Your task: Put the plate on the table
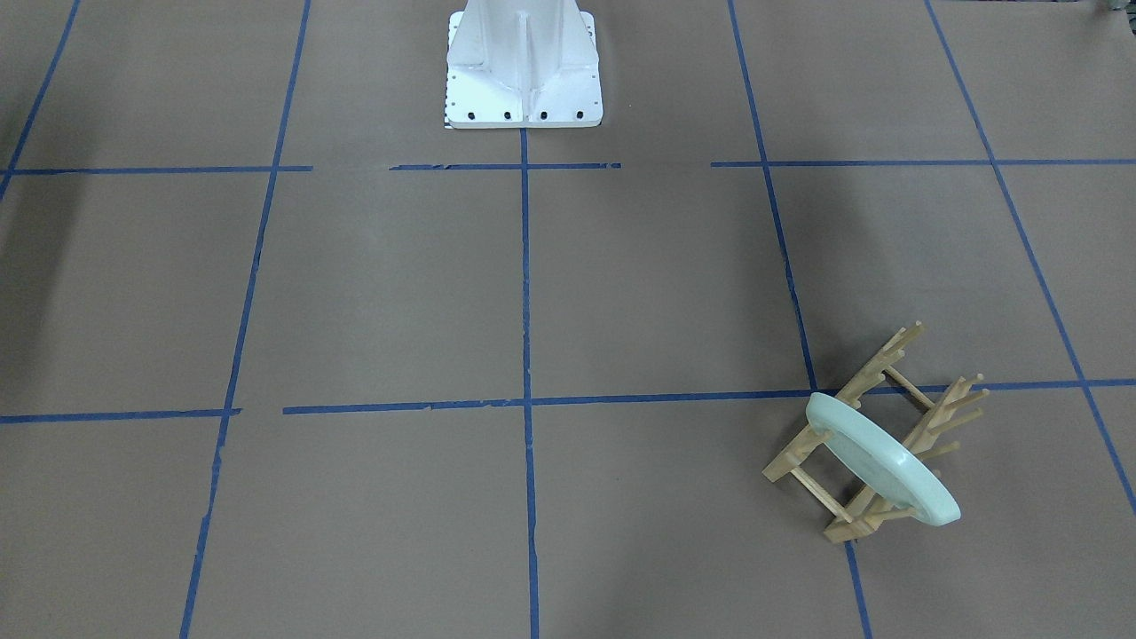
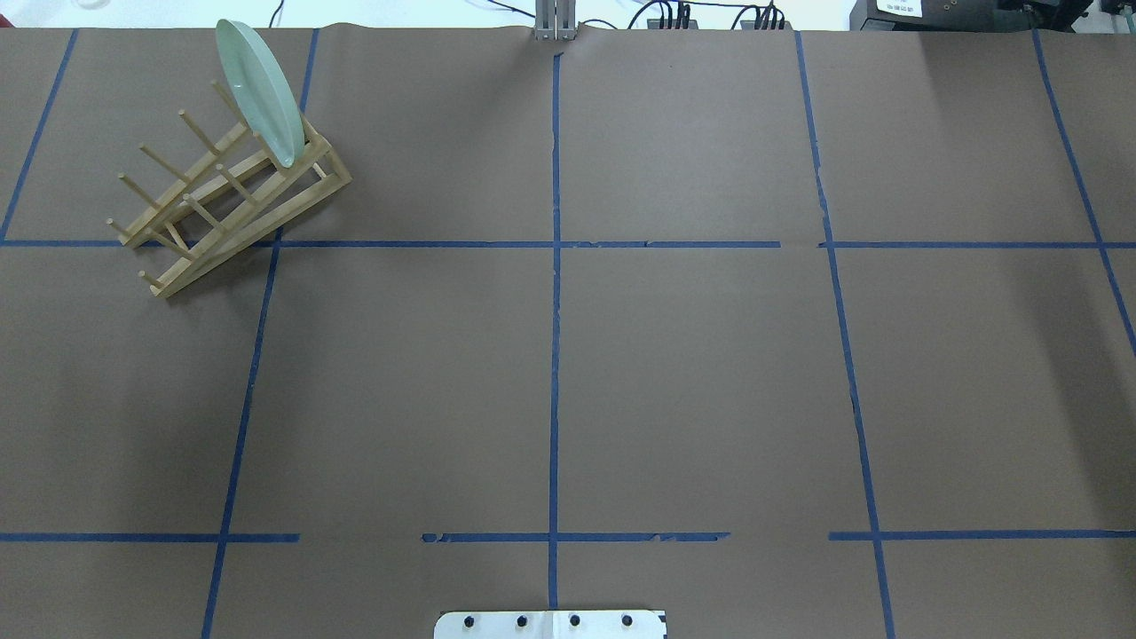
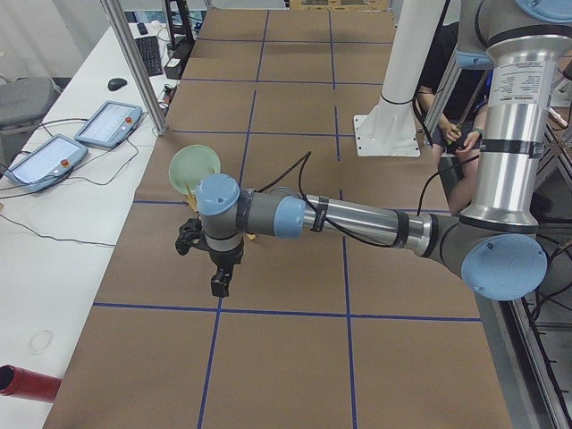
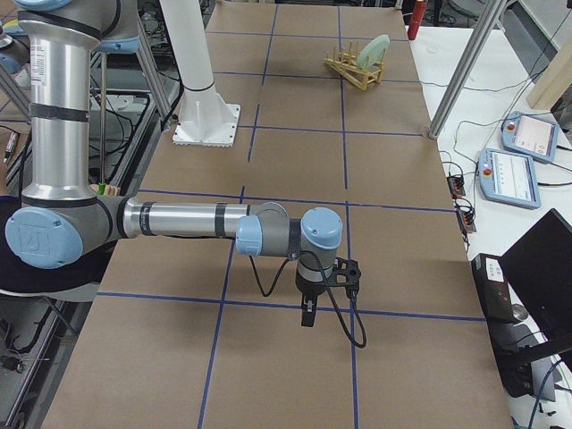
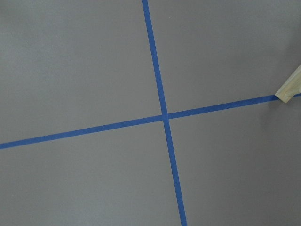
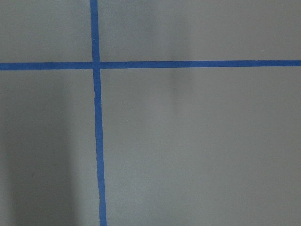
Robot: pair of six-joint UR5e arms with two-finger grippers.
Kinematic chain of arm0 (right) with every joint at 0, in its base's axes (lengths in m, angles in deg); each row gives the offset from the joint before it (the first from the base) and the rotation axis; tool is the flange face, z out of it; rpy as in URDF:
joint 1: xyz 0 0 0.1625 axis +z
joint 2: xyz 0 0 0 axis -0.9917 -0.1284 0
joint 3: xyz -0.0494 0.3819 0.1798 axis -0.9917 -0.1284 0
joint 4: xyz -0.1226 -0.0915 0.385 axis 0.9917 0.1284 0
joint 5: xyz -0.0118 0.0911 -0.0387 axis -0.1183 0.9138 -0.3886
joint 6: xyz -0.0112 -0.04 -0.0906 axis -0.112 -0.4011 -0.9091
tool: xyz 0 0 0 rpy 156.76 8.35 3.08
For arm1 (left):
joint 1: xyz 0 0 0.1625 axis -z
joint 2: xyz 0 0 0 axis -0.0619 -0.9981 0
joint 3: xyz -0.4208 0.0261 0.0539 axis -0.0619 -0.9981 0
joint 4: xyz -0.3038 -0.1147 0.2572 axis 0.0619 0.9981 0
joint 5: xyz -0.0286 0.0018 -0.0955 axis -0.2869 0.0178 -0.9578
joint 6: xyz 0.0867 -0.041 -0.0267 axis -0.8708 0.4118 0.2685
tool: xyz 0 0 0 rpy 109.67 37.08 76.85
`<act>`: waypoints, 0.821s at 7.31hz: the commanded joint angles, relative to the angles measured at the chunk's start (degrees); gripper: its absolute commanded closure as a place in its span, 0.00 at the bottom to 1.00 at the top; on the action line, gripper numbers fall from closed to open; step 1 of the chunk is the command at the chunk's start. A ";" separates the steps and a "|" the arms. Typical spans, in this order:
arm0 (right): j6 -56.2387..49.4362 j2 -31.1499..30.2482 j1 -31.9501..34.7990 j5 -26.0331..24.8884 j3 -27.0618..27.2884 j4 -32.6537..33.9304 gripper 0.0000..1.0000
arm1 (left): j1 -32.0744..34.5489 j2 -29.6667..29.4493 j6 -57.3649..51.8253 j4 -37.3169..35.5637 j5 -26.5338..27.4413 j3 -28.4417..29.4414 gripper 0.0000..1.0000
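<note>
Found plate [image 1: 879, 461] upright in wooden rack [image 1: 879, 364], far-left on table [image 1: 390, 293], untouched. Judged task not begun: remained to grasp, lift out, lay flat. Could not tell jaw opening of left gripper [image 3: 219, 286] or right gripper [image 4: 307, 317].

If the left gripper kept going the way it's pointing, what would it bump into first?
The left gripper points down, so probably the table, near a blue tape cross; nothing shows between.
</note>
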 commanded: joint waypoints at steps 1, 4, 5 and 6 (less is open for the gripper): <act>-0.02 0.00 0.02 0.00 0.00 0.00 0.00 | -0.11 -8.07 17.64 0.24 -0.05 0.10 0.00; -0.02 0.00 0.02 0.00 0.00 0.00 0.00 | -0.55 -12.35 57.37 21.41 -0.48 5.18 0.00; -0.02 0.00 0.02 0.00 -0.09 0.00 0.00 | -0.64 -12.43 69.67 32.65 -0.66 8.50 0.00; 0.07 0.00 0.02 0.00 0.00 0.00 0.00 | -1.25 -12.60 82.41 46.16 -0.57 12.63 0.00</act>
